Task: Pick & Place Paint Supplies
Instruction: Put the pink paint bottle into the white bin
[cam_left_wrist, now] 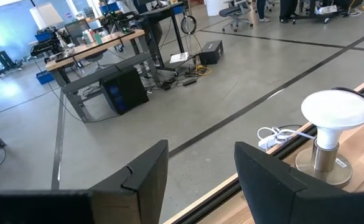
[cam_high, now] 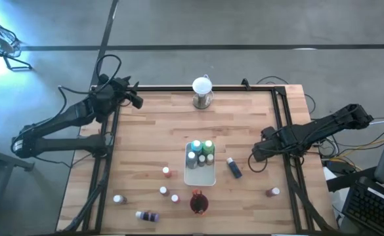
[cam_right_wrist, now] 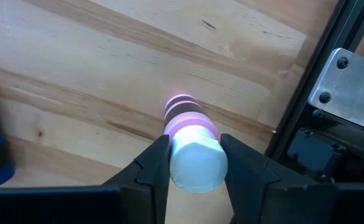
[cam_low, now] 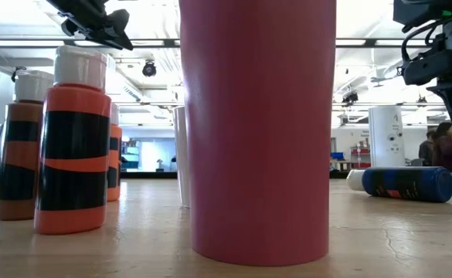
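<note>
closing around a small pink paint bottle with a white cap, the right tool has a dark finger on either side of the cap, near the table's right edge. contact is not certain, so a firm hold cannot be told. the left tool waits off the table's far left corner, jaws apart and holding nothing, facing a white globe on a metal base.

a white tray at the table's centre holds several teal and green bottles. a dark red cup stands near the front edge. a dark blue bottle lies on its side just right of the tray. orange bottles stand nearer the front left, and a purple one lies near the front edge.

the pink bottle looks light and rigid, probably smooth plastic that could slip or tip. the cap or the shoulder just under it seems the surest place to grip.

dark label bands wrap the bottles, but no writing can be read.
</note>
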Controlling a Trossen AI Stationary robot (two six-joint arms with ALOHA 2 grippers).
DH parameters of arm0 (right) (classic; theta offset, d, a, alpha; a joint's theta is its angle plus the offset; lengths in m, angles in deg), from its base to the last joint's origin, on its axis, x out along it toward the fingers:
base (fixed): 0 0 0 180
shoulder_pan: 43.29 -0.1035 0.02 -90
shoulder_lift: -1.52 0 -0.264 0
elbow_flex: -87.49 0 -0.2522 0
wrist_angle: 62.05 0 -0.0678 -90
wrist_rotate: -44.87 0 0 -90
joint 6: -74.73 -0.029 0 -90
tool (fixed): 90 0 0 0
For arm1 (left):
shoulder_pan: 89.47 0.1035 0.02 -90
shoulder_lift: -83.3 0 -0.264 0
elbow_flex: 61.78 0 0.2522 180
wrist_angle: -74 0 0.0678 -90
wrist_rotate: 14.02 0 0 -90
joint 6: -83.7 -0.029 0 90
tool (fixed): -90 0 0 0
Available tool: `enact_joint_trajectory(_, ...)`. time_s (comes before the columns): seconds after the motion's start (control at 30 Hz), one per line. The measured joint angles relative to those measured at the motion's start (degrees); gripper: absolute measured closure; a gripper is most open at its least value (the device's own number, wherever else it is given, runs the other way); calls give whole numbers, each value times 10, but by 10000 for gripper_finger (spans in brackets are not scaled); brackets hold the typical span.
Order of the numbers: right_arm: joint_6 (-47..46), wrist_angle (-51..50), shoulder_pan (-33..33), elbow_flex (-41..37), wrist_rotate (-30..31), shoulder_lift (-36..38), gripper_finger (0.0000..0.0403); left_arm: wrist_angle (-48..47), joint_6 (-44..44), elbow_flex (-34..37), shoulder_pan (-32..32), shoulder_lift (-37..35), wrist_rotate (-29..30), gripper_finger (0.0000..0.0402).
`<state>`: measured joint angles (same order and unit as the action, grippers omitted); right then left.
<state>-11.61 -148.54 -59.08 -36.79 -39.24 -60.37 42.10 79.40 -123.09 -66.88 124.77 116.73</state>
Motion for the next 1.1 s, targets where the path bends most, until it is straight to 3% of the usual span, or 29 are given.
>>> enact_joint_trajectory(0.53,3,8,0,8,-8,-1,290,0,0,0,0,0,0,211)
enact_joint_trajectory(1.1,55,18,-1,141,17,-13,290,0,0,0,0,0,0,211)
